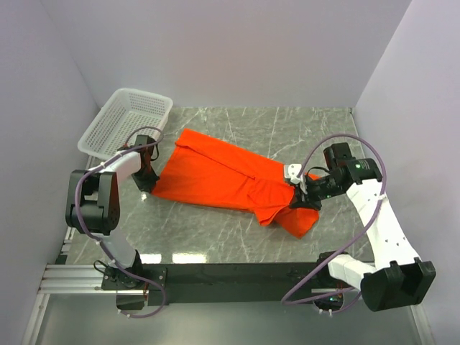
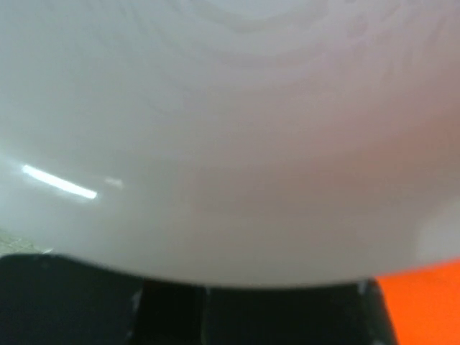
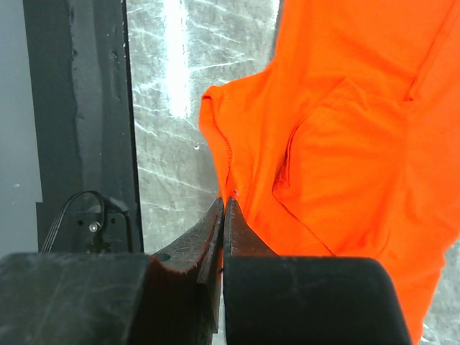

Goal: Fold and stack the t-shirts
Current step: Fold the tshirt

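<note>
Seen from above, a bright orange-red t-shirt [image 1: 215, 176] lies spread at a slant across the grey marble table [image 1: 287, 122], loosely folded and rumpled towards its right end. A white mesh basket [image 1: 108, 133] stands at the far left corner, and the shirt lies wholly outside it, on the table top. The left gripper [image 1: 147, 180] sits at the shirt's left edge, between cloth and basket, and whether its fingers are apart or together cannot be told from this height. The right gripper [image 1: 298, 199] is raised above the table at the bunched right end of the shirt. The left wrist camera gives little: a blurred, pale surface fills nearly the whole view (too close to be made out), with a wedge of the orange t-shirt [image 2: 424, 305] at lower right and dark shapes along the bottom; the pincer's state cannot be told here either. At the right wrist, the right gripper [image 3: 224, 212] has its two dark fingers pressed together on a hemmed edge of the t-shirt [image 3: 345, 144], which rises in folds beyond them, with the marble table [image 3: 162, 144] and a black rail [image 3: 79, 108] to the left.
</note>
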Controlling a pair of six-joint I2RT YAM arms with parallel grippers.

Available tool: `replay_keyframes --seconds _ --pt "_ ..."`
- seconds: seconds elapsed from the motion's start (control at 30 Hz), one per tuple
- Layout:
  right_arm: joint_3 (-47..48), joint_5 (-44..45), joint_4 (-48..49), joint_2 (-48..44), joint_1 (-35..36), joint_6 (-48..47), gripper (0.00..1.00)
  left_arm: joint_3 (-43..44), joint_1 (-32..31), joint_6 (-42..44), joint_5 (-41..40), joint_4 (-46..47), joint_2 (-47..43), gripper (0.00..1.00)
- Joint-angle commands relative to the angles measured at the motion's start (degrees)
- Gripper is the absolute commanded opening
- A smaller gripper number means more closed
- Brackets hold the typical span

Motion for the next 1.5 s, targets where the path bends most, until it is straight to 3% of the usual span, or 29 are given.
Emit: replay_keyframes --seconds 0.0,0.3,0.7,0.97,1.23,1.47 --pt "-1.60 -0.49 -5.63 -0.95 1.10 -1.29 0.00 -0.43 0.19 1.37 -0.75 0.82 0.42 0.01" --pt "-2.83 -2.33 -1.59 4.06 1.02 3.89 0.00 5.35 0.10 0.75 2.33 -0.94 -0.63 0.01" --pt "5.77 -7.43 -1.49 11.96 -2.85 6.54 0.00 13.62 -0.87 1.89 2.77 -5.16 4.81 0.01" --pt "9.73 -10.25 -5.45 16.10 -6.80 3.55 0.00 12.22 -0.87 1.81 2.07 -7.70 3.15 0.01" --pt "10.53 -10.16 -5.45 19.44 -10.23 3.37 0.00 12.05 -0.78 -3.55 4.88 -14.91 2.10 0.01" --pt "10.35 -10.16 -3.87 20.23 -11.20 4.51 0.00 11.86 -0.78 -4.26 4.79 -14.83 0.42 0.01"
